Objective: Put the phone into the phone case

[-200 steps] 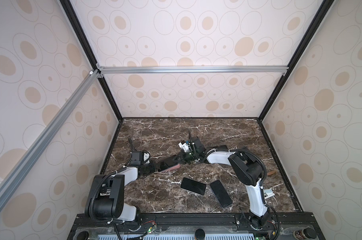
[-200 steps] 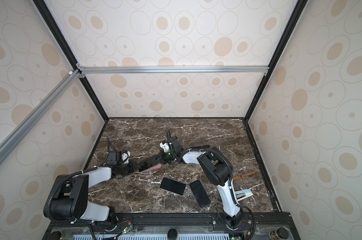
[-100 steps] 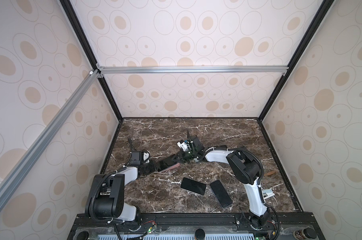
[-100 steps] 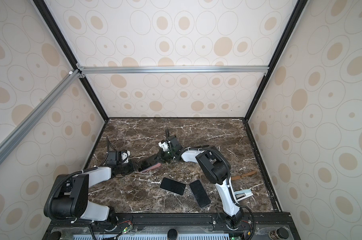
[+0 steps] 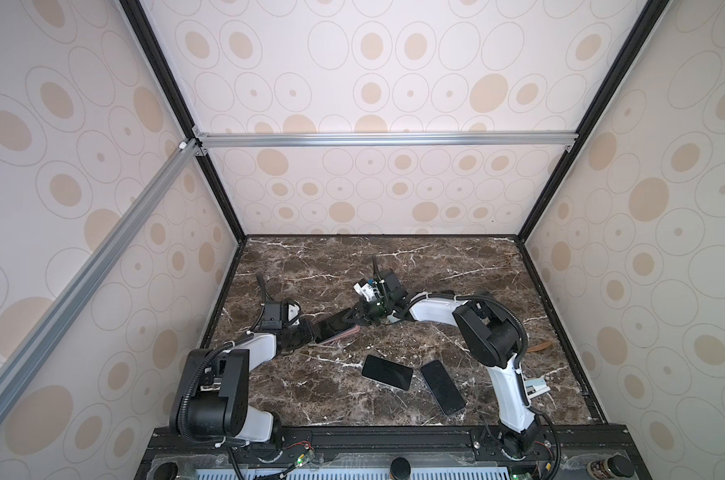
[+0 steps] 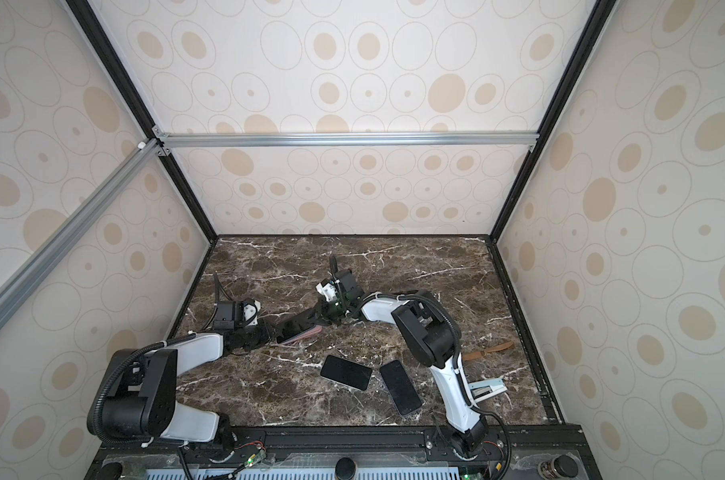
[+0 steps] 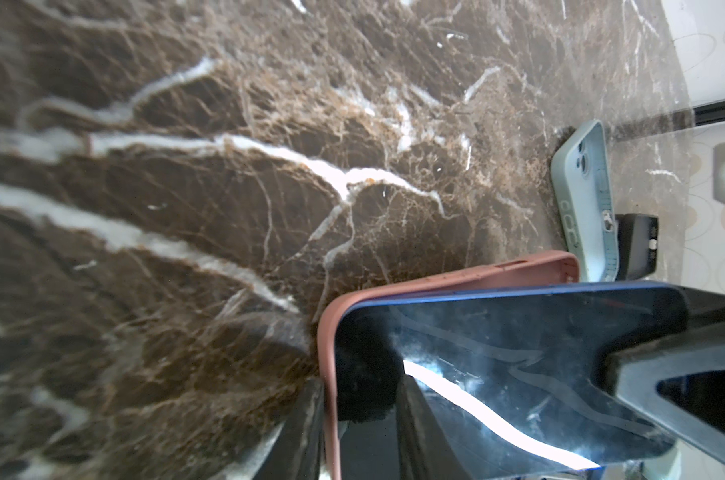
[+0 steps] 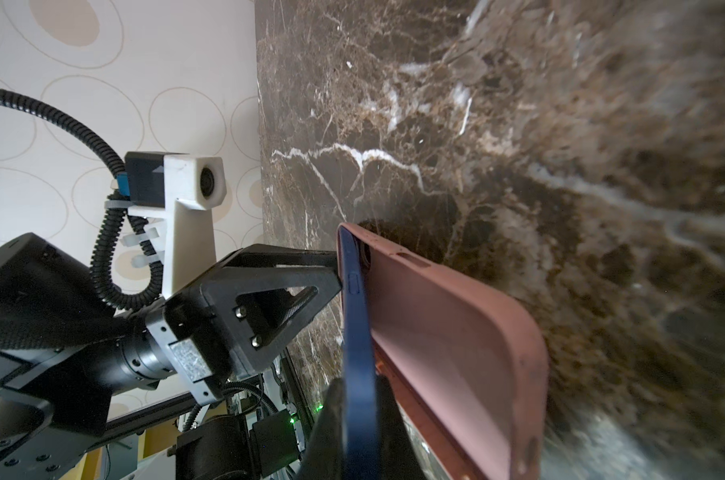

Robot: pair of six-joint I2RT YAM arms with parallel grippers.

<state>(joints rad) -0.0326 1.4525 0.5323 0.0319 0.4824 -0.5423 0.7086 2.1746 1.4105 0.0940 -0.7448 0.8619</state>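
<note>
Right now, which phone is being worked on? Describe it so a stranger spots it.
On the marble table, look left of centre, where the left gripper and right gripper meet. The phone held between them is dark with a blue rim and partly inside a pink case; the two other phones lie flat and untouched nearer the front.

A: Where do the top views sit?
B: High at the front, angled down over the whole surface (image 5: 394, 266).
A: And the wrist views?
B: Close in, facing each other across the same phone (image 7: 497, 353).
</note>
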